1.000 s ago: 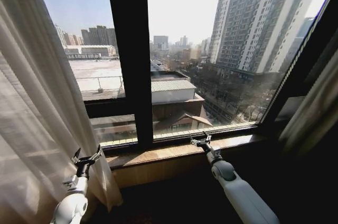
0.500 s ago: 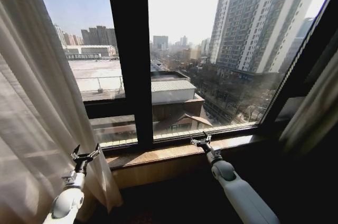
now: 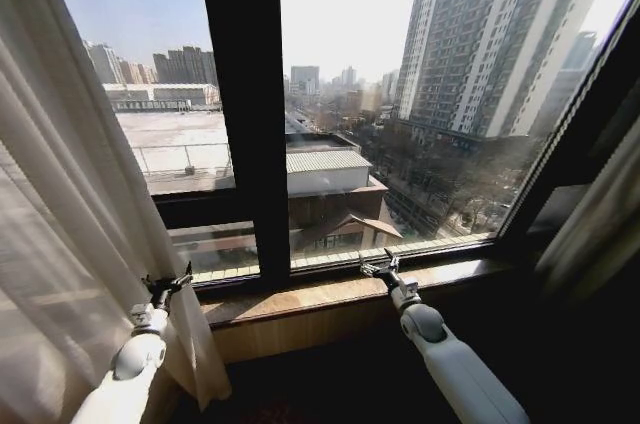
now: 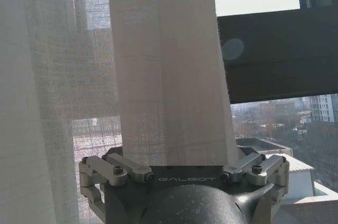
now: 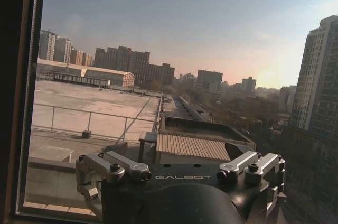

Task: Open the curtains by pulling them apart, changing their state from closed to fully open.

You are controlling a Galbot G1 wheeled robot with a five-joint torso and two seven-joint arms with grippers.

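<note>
Sheer cream curtains [image 3: 70, 234] [image 4: 169, 65] bunched at window's left side, long vertical pleats, glass mostly uncovered.

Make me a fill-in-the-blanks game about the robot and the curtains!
1. The left gripper is at the edge of the sheer ____ on the left.
2. The right gripper is over the wooden window ____.
3. In the left wrist view, a fold of fabric sits between that gripper's ____ fingers.
4. Outside, the tallest ____ stands on the right.

Missing words: curtain; sill; open; building
</note>
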